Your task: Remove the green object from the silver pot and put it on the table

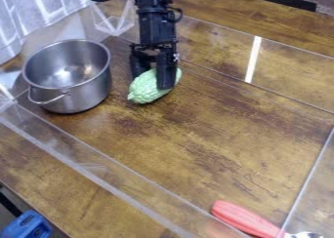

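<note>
The green object (146, 88), a small light-green bumpy lump, lies on the dark wood table (222, 115) just right of the silver pot (65, 76). The pot stands upright at the left and its inside looks empty. My black gripper (154, 72) hangs straight down over the green object. Its fingers (170, 68) are closed on the lump's sides, and the lump rests on the table between them.
A red-orange handled item (248, 219) lies at the front right edge. Low clear acrylic walls (117, 188) border the table. A blue thing (23, 226) shows below the front left corner.
</note>
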Motion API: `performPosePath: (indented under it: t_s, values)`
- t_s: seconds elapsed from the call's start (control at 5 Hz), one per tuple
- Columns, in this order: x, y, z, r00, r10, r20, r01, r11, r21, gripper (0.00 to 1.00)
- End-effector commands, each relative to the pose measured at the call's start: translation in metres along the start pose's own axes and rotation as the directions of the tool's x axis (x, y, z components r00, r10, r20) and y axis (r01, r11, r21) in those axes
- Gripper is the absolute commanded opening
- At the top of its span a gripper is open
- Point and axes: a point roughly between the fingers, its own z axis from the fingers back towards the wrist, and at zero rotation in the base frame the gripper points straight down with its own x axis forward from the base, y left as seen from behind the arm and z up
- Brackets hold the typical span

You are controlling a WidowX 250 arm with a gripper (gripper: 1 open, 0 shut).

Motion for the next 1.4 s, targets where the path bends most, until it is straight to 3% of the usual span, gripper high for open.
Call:
performPosePath:
  t_s: [0.0, 0.4, 0.8, 1.2]
  values:
    - [0.004, -0.024, 0.033, 0.997, -0.041, 0.072, 0.038, 0.998, 0.050, 0.00]
    - [0.006, -0.019, 0.035, 0.991, 0.086, 0.099, -0.088, 0.996, 0.013, 0.00]
    - [0.020, -0.035, 0.025, 0.993, 0.079, 0.082, -0.081, 0.997, 0.022, 0.00]
    - [0.007, -0.037, 0.030, 0.999, 0.026, 0.046, -0.028, 0.998, 0.049, 0.00]
